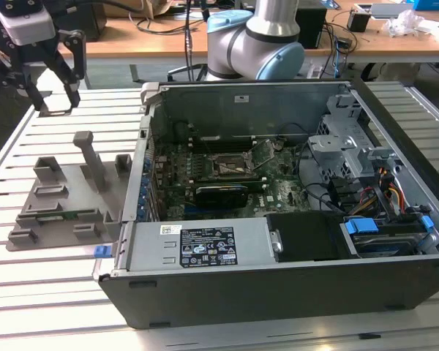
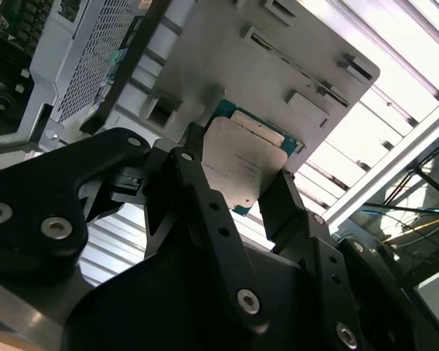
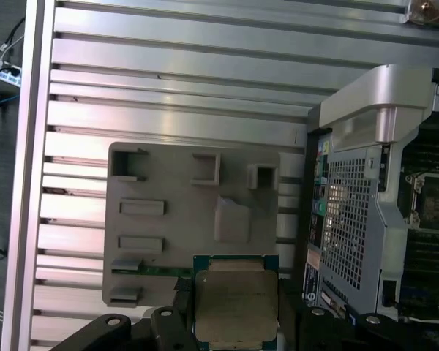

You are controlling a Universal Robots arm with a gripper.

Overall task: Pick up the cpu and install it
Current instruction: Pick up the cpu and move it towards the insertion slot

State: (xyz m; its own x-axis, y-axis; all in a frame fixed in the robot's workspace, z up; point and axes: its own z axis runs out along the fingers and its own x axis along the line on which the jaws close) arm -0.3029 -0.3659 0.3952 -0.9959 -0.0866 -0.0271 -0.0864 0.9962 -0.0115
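The black two-fingered gripper (image 2: 243,179) is pinching the cpu (image 2: 238,157), a small flat square chip with a dull silver metal top and a thin green rim. One dark finger (image 2: 197,183) presses on each of two opposite edges. The first wrist view shows the same grip from above: the chip (image 3: 234,296) sits level between the jaws of the gripper (image 3: 235,316), its silver face towards the camera.

Behind the chip in both wrist views is the grey plastic tray (image 3: 168,212) with its moulded pockets, lying on the ribbed aluminium table (image 3: 168,73).

From the exterior view the gripper (image 1: 55,102) hangs at the far left, up off the table and well apart from the tray (image 1: 51,212); I cannot make out the chip from there. That view looks inside the open black computer case (image 1: 278,285), where the black square motherboard socket (image 1: 230,164) with its metal frame lies.
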